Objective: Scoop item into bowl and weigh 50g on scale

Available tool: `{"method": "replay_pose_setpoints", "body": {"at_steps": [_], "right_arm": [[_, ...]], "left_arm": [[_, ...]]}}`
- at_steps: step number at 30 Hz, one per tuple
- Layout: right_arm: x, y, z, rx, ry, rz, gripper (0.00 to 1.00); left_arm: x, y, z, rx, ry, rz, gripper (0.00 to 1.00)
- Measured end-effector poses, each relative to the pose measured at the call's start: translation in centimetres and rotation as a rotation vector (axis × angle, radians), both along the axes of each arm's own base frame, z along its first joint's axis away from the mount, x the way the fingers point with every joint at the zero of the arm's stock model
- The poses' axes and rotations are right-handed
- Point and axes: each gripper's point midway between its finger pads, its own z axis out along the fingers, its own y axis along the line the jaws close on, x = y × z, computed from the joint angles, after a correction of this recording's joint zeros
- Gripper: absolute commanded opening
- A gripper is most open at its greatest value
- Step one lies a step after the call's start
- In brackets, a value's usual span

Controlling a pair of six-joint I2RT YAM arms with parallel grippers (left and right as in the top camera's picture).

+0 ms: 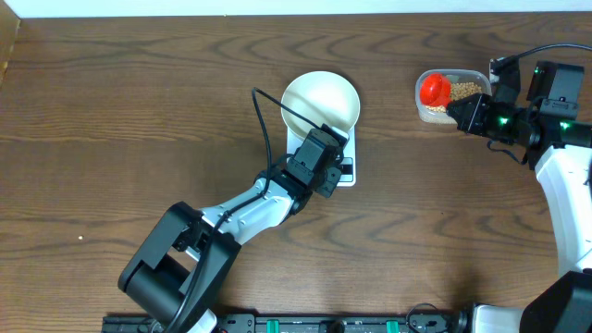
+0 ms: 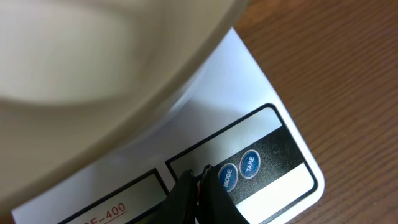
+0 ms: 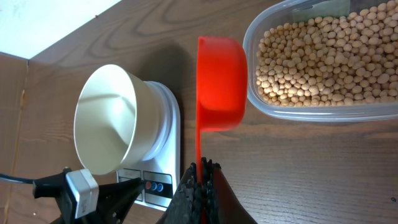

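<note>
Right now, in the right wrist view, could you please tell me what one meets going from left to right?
The white bowl → red scoop → clear tub of beans. The scale overlaps the bowl, so it is left out.

White shells and black joint housings are seen on the left arm (image 1: 250, 208); a thin black cable (image 1: 265, 129) is looped above its wrist; the right arm (image 1: 569, 185) is likewise white and black, with green lights (image 1: 504, 120) lit; its fingers (image 3: 186, 199) are black and ridged.
</note>
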Motion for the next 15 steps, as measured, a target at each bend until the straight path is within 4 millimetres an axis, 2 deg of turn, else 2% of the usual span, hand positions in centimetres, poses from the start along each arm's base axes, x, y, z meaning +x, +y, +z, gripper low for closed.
{"method": "replay_pose_setpoints", "body": {"at_steps": [15], "right_arm": [[-0.01,0.00,0.00,0.000,0.000,0.000,0.01]], "left_arm": [[-0.03,0.03,-0.46,0.003,0.009,0.004,0.07]]}}
